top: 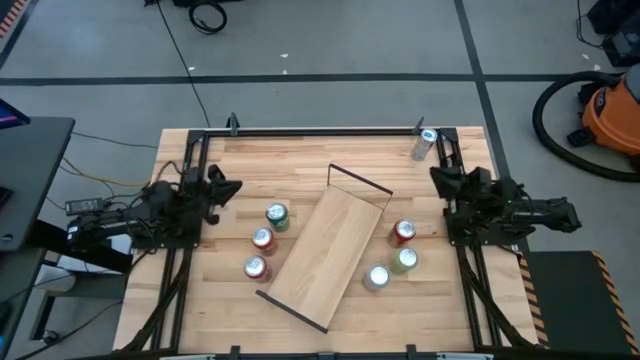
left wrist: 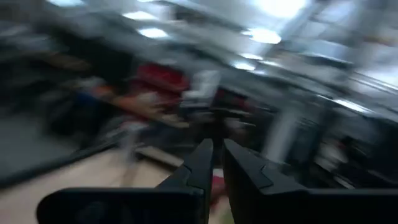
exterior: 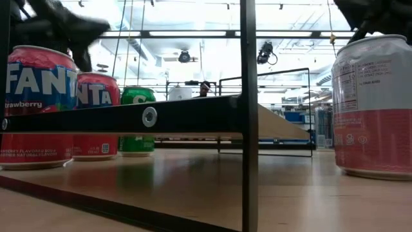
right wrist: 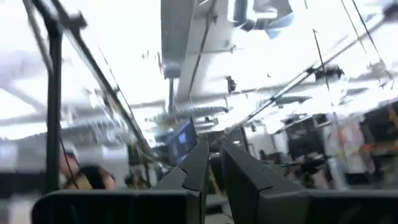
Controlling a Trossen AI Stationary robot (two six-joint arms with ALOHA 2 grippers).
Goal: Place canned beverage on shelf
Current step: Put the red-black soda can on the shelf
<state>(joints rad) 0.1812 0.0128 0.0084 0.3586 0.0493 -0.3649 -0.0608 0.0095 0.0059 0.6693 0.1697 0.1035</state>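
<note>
Light-wood rectangular shelf board (top: 330, 245) with black wire ends at frame centre; 2 red cans (top: 262, 238) and 1 green can (top: 277, 215) left, on pale striped wooden counter (top: 300, 160).

You get almost nothing from the left wrist view: it is smeared by blur, and beyond the left gripper (left wrist: 216, 163) only red and grey shapes show, none you can name. The right wrist view is blurred too; past the right gripper (right wrist: 214, 163) you see ceiling lights and a person's head low in the picture, without detail.

In the low view, the strawberry Fanta can (exterior: 37, 106) is cut by the picture's left edge and the pale can (exterior: 374, 106) by the right edge. The shelf (exterior: 161, 117) crosses the three left cans, hiding a band of each. From above, the can labels are too small to read.
</note>
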